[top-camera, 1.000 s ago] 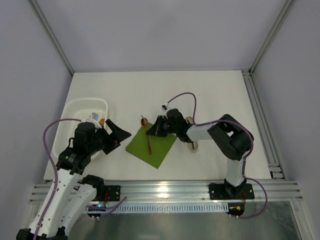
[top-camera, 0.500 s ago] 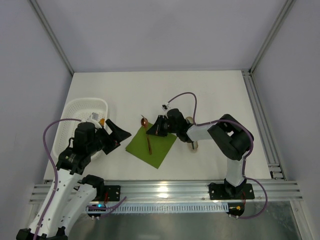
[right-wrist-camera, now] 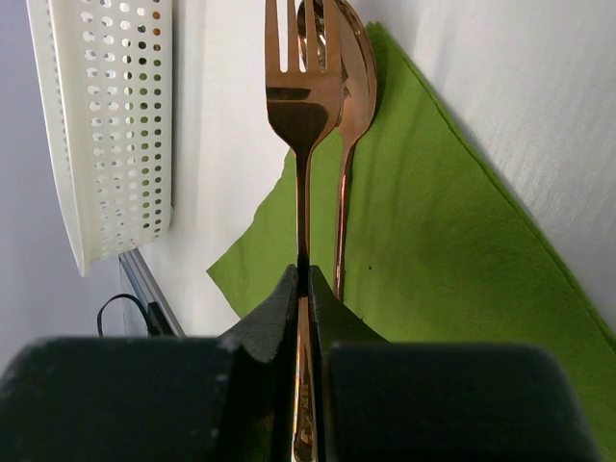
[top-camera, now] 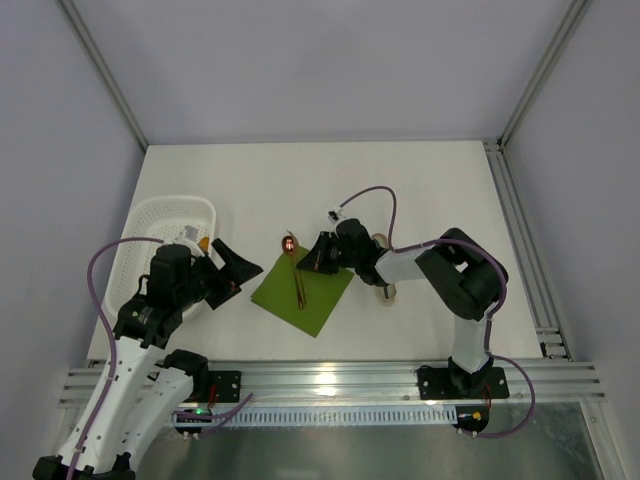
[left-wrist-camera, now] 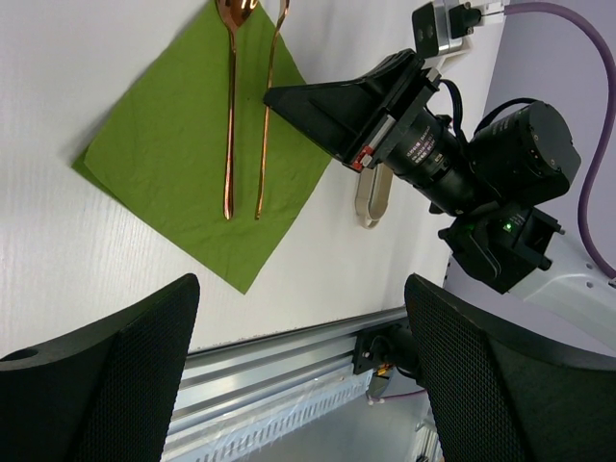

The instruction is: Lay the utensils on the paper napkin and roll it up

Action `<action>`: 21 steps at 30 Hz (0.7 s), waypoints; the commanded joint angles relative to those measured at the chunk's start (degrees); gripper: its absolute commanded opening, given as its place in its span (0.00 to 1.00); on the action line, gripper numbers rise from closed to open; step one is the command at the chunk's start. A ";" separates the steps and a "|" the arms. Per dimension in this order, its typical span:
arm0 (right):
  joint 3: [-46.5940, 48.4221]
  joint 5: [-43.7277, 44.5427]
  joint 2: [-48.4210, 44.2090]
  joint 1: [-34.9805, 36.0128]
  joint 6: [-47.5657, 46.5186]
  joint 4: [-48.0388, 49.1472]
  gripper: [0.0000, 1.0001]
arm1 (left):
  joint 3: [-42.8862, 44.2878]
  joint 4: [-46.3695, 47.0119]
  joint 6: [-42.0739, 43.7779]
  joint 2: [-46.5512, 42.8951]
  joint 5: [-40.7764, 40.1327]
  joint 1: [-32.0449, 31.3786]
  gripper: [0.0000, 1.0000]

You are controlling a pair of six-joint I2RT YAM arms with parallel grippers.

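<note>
The olive-green paper napkin [top-camera: 305,292] lies flat on the table between the arms and also shows in the left wrist view [left-wrist-camera: 183,164]. The copper spoon [top-camera: 288,245] lies across it, bowl past the far corner [right-wrist-camera: 348,87]. My right gripper [top-camera: 313,262] is shut on the handle of the copper fork [right-wrist-camera: 303,106]. It holds the fork parallel to the spoon [left-wrist-camera: 229,125] and close beside it, low over the napkin [right-wrist-camera: 443,231]. The fork [left-wrist-camera: 267,115] shows right of the spoon there. My left gripper [top-camera: 236,270] is open and empty, left of the napkin.
The white mesh basket [top-camera: 150,225] stands at the left, by my left arm, and shows in the right wrist view [right-wrist-camera: 106,115]. A pale beige oblong piece [top-camera: 387,291] [left-wrist-camera: 370,200] lies under my right arm. The aluminium rail [top-camera: 330,380] runs along the near edge.
My right gripper has shifted slightly right with the fork, which now lines up beside the spoon over the napkin. The left arm has not moved.
</note>
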 commanded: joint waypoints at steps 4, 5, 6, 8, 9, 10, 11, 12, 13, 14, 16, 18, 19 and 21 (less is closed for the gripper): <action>-0.10 0.59 1.22 -0.63 -0.39 3.46 0.09 | -0.45 2.87 0.90 0.16 1.78 0.34 0.88; -0.18 0.50 1.66 -0.72 -0.22 3.64 0.09 | -0.36 2.69 0.99 0.16 1.69 0.34 0.88; -0.01 0.50 1.84 -0.72 -0.22 3.73 0.09 | -0.36 2.78 0.99 -0.02 1.78 0.34 0.88; 0.34 0.50 2.54 -0.80 -0.22 3.55 0.10 | -0.45 2.69 0.99 -0.02 1.61 0.34 0.88; 0.43 0.50 2.63 -0.80 -0.22 3.55 0.11 | -0.45 2.69 0.99 0.07 1.69 0.34 0.88; 0.43 0.50 2.89 -0.89 -0.13 3.55 0.11 | -0.45 2.69 0.99 0.07 1.69 0.34 0.88; 0.43 0.59 3.07 -0.98 -0.13 3.55 0.13 | -0.45 2.69 0.90 0.07 1.78 0.34 0.88; 0.60 0.59 3.16 -0.98 -0.22 3.47 0.14 | -0.45 2.60 0.99 -0.02 1.69 0.34 0.88; 0.61 0.68 3.25 -0.98 -0.22 3.29 0.17 | -0.36 2.52 1.07 -0.02 1.69 0.34 0.88; 0.52 0.77 3.25 -1.07 -0.48 3.29 0.18 | -0.45 2.60 1.07 -0.02 1.69 0.34 0.88; 0.52 0.94 3.25 -0.98 -0.65 2.76 0.20 | -0.45 2.52 1.07 -0.11 1.61 0.34 0.88; 0.69 1.29 2.98 -1.07 -1.36 1.45 0.23 | -0.45 2.51 1.07 -0.02 1.69 0.34 0.88; 0.87 1.73 2.81 -0.98 -1.79 0.75 0.24 | -0.54 2.51 1.07 -0.02 1.78 0.34 0.88; 1.30 2.35 2.28 -0.98 -3.19 -1.53 0.26 | -0.54 2.60 1.07 -0.02 1.69 0.34 0.88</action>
